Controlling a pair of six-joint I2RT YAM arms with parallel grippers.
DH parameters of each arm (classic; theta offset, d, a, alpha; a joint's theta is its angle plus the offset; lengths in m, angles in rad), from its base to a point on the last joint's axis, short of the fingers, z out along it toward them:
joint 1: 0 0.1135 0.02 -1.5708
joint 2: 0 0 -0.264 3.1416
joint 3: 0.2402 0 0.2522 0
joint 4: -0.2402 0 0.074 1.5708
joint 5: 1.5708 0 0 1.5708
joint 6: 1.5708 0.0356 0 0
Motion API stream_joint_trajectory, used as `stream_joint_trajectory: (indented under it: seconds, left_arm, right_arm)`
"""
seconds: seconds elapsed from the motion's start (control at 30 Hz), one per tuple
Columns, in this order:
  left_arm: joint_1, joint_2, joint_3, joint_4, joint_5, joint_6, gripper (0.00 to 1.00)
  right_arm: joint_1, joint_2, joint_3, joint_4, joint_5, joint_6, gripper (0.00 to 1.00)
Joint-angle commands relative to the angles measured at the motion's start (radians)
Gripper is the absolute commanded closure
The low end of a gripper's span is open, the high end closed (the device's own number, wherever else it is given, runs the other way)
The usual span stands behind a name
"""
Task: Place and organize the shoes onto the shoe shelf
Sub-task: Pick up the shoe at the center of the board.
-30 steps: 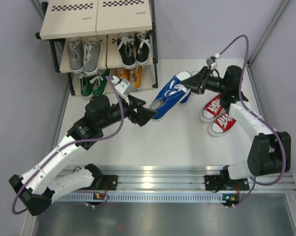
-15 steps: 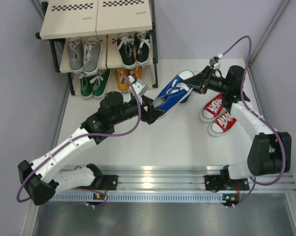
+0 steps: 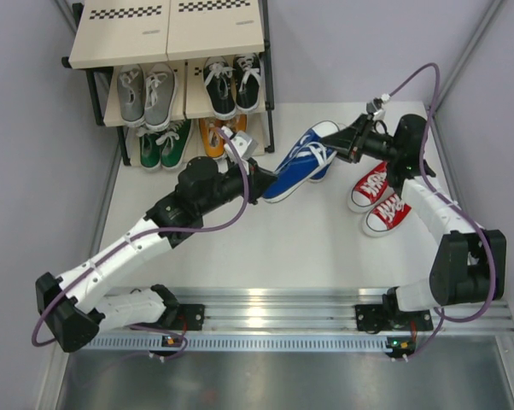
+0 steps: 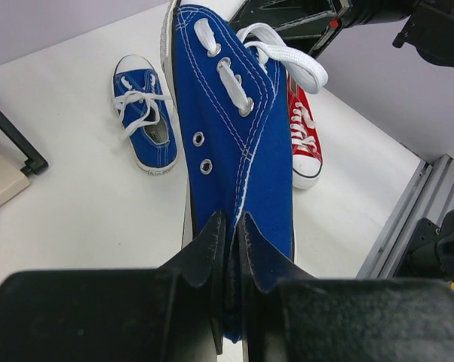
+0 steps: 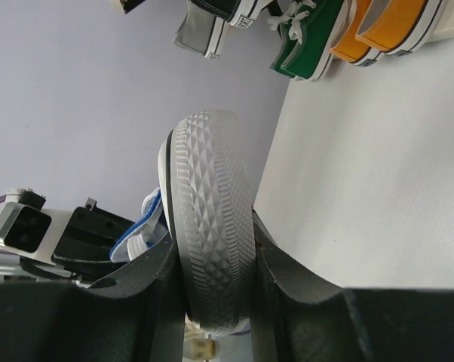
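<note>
Blue shoe (image 3: 288,174): low canvas sneaker with white laces, metal eyelets, white stitching and a white rubber sole with a diamond tread, turned on its side. Spans the gap between the two arms above the white table (image 3: 240,248), just in front of the right end of the shelf (image 3: 167,34). On the shelf, a black tube frame with beige boards and checkered strips: nothing visible on the top board, a grey pair (image 3: 146,92) and a black pair (image 3: 232,84) side by side on the middle board, a green pair (image 3: 164,145) and an orange pair (image 3: 213,137) on the lowest. On the table, the second blue shoe (image 4: 145,130) just beyond the held one, and a red pair (image 3: 376,201) to the right by the right arm. Left gripper (image 4: 231,223) drawn narrow, pinching a fold of blue canvas at the heel end of the shoe. Right gripper (image 3: 346,147) at the opposite, toe end, clamped across the shoe's thickness, with one finger (image 5: 266,253) on the upper side and one against the sole.
</note>
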State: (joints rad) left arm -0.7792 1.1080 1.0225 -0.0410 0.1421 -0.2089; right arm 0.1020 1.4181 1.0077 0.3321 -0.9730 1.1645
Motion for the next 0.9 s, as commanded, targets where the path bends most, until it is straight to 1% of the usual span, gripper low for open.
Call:
stream_joint_trajectory:
  seconds: [0.0,0.07,0.1,0.13,0.17,0.27,0.3,0.47,0.53,0.67,0.87]
  left_arm:
    - [-0.015,-0.068,0.030,0.086,-0.021,-0.056,1.00]
    - [-0.014,-0.091,0.037,0.063,-0.036,-0.073,1.00]
    - [-0.014,-0.100,0.039,0.053,-0.047,-0.081,1.00]
    - [-0.014,-0.106,0.039,0.053,-0.049,-0.081,1.00]
    - [-0.014,-0.120,0.040,0.046,-0.055,-0.093,1.00]
    - [-0.014,-0.140,0.041,0.046,-0.070,-0.110,1.00]
    - [-0.015,-0.146,0.041,0.017,-0.073,-0.112,1.00]
    - [-0.015,-0.168,0.050,0.018,-0.090,-0.132,1.00]
    - [-0.014,-0.172,0.059,0.016,-0.108,-0.132,1.00]
    - [-0.014,-0.185,0.112,-0.003,-0.131,-0.113,1.00]
    - [-0.014,-0.183,0.191,-0.040,-0.197,-0.072,1.00]
  right_arm:
    - [0.004,-0.027,0.040,0.102,-0.032,0.041,0.93]
    - [0.004,-0.022,0.048,0.111,-0.035,0.044,0.83]
    - [0.004,-0.019,0.055,0.123,-0.035,0.049,0.73]
    - [0.004,-0.016,0.060,0.130,-0.036,0.049,0.66]
    - [0.004,-0.016,0.069,0.134,-0.035,0.052,0.54]
    - [0.004,-0.013,0.084,0.151,-0.036,0.060,0.43]
    - [0.004,-0.011,0.088,0.153,-0.036,0.061,0.35]
    - [0.004,-0.018,0.091,0.160,-0.039,0.063,0.26]
    - [0.002,-0.022,0.092,0.150,-0.039,0.046,0.23]
    - [-0.010,-0.027,0.111,0.076,-0.039,-0.012,0.14]
    - [-0.035,-0.036,0.117,0.108,-0.049,-0.008,0.12]
